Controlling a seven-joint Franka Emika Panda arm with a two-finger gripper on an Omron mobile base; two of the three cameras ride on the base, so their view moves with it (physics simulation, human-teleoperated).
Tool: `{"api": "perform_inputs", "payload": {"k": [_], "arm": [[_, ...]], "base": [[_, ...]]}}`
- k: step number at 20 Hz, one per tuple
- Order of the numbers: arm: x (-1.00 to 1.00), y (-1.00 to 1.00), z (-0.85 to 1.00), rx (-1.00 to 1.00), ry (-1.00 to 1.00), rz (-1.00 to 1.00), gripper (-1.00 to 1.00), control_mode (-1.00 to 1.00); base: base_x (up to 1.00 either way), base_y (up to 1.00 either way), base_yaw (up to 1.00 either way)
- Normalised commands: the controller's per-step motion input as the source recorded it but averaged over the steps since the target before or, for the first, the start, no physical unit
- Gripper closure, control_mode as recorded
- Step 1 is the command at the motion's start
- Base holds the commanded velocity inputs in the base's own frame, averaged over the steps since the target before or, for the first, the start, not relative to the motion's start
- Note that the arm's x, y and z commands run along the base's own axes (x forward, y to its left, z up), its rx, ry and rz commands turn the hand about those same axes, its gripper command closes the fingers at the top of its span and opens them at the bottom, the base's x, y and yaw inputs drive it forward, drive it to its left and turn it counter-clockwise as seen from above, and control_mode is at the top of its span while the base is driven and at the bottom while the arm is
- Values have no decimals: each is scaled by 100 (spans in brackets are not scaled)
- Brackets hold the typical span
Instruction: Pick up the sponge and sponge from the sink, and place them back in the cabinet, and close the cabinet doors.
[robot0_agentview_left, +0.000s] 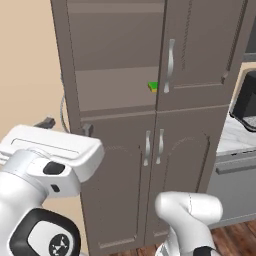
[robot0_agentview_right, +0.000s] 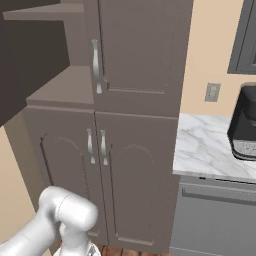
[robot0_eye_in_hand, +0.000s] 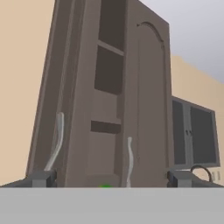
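Two small dark finger tips (robot0_eye_in_hand: 41, 178) of the gripper (robot0_eye_in_hand: 109, 179) stand spread to their widest at the bottom of the hand view, one at each side, with nothing between them. Beyond them rises the tall dark grey-brown wooden cabinet (robot0_eye_in_hand: 109, 87), seen tilted, its inner shelves bare to the eye and a sliver of bright green (robot0_eye_in_hand: 105, 187) at the lower edge.

From the left base view, the white arm's hand (robot0_agentview_left: 52, 147) reaches toward the cabinet's left edge at about the height of the lower shelf, a dark finger tip (robot0_agentview_left: 46, 122) showing at its far end, while the elbow (robot0_agentview_left: 190, 210) bends low at the lower right.

One small flat sponge with a green top over a yellow layer (robot0_agentview_left: 153, 86) lies on the open shelf, its right end hidden behind the closed right upper door (robot0_agentview_left: 200, 50). That arched-panel door carries a silver vertical bar handle (robot0_agentview_left: 170, 65). The left upper door (robot0_agentview_right: 25, 60) stands swung wide in the right base view. Below, the arched-panel pair (robot0_agentview_left: 150, 185) is shut. To the right lies a white marble counter (robot0_agentview_right: 210, 145) bearing a black appliance (robot0_agentview_right: 245, 125).
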Motion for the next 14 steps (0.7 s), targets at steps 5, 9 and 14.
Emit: {"api": "perform_inputs", "payload": {"k": [5, 9, 14], "arm": [[34, 32, -19, 0, 0, 0, -100, -100], [41, 32, -17, 0, 0, 0, -100, -100], [48, 32, -15, 0, 0, 0, -100, -100]], "base": [[0, 0, 0], [0, 0, 0], [0, 0, 0]]}}
